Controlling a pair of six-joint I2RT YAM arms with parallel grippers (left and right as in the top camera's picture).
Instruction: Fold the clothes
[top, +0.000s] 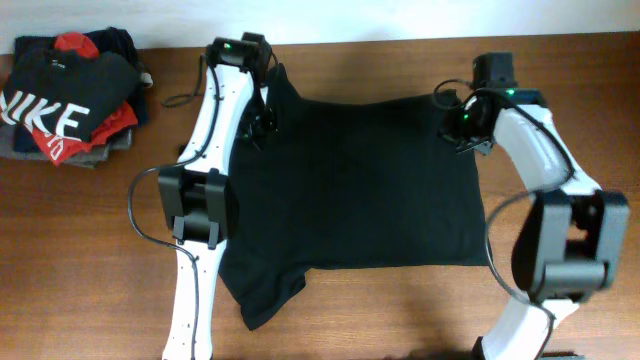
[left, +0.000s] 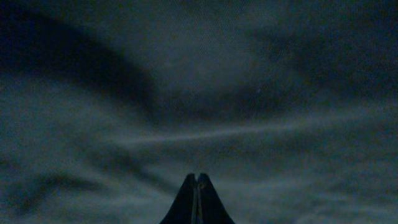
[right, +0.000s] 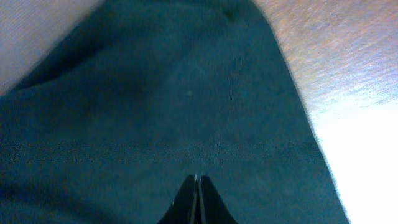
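The clothes, a plain black T-shirt (top: 360, 190), lie spread flat across the middle of the table, one sleeve (top: 262, 295) trailing toward the front left. My left gripper (top: 262, 128) is above the shirt's far left part, where the fabric bunches up. In the left wrist view the left gripper (left: 196, 176) is shut, tips together above the wrinkled black cloth (left: 199, 74). My right gripper (top: 462, 132) hovers above the far right corner. In the right wrist view the right gripper (right: 197, 178) is shut too, above the smooth cloth (right: 155, 93) near its edge.
A pile of folded garments (top: 70, 95), topped by a black shirt with large white letters over red and grey ones, sits at the far left. Bare wooden table (top: 400, 310) shows along the front edge and to the right of the shirt (right: 348, 56).
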